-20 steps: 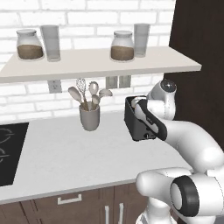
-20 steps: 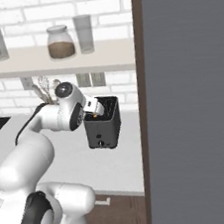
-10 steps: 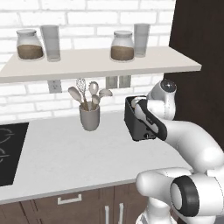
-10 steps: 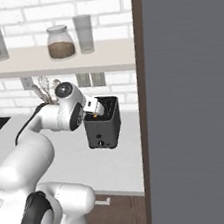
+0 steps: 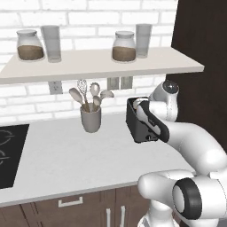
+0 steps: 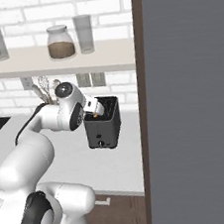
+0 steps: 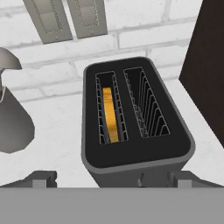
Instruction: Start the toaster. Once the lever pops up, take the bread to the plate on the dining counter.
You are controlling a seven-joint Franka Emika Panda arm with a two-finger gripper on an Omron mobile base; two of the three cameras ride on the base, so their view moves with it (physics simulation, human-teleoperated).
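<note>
Gripper (image 7: 111, 177) hangs above the toaster (image 7: 135, 127), looking down at a slant into its top. Fingers spread wide apart, nothing between them: one tip (image 7: 41, 178) sits low left in hand view, the other low right, w/ the toaster's near end between the two. No contact visible btwn tips and toaster body.

Toaster is dark grey-black, boxy, two long slots on top. Directly ahead of and below the hand. The bread (image 7: 109, 114) sits down inside the slot on the hand's left, yellow-orange, thin, edge-on, sunk below the slot rim. Slot on the hand's right shows just wire guides.

From the right base view the gripper (image 6: 95, 107) is over the toaster (image 6: 104, 129) at its top left edge, wrist angled down into it; a bit of orange bread (image 6: 95, 117) shows at the slot just under the hand. Small round knob low on the toaster's front face, below the hand. In the left base view the forearm crosses in front of the toaster (image 5: 138, 123), so the hand itself is mostly hidden there.

Left of the hand, well apart: grey utensil cup (image 5: 90, 119) w/ spoons and a whisk, on the white worktop (image 5: 66, 155). Beyond the hand: brick wall w/ two outlet plates (image 7: 68, 17). Above it: shelf (image 5: 97, 64) w/ jars and glasses. Dark tall panel (image 6: 188, 104) just to the hand's right, beside the toaster.
</note>
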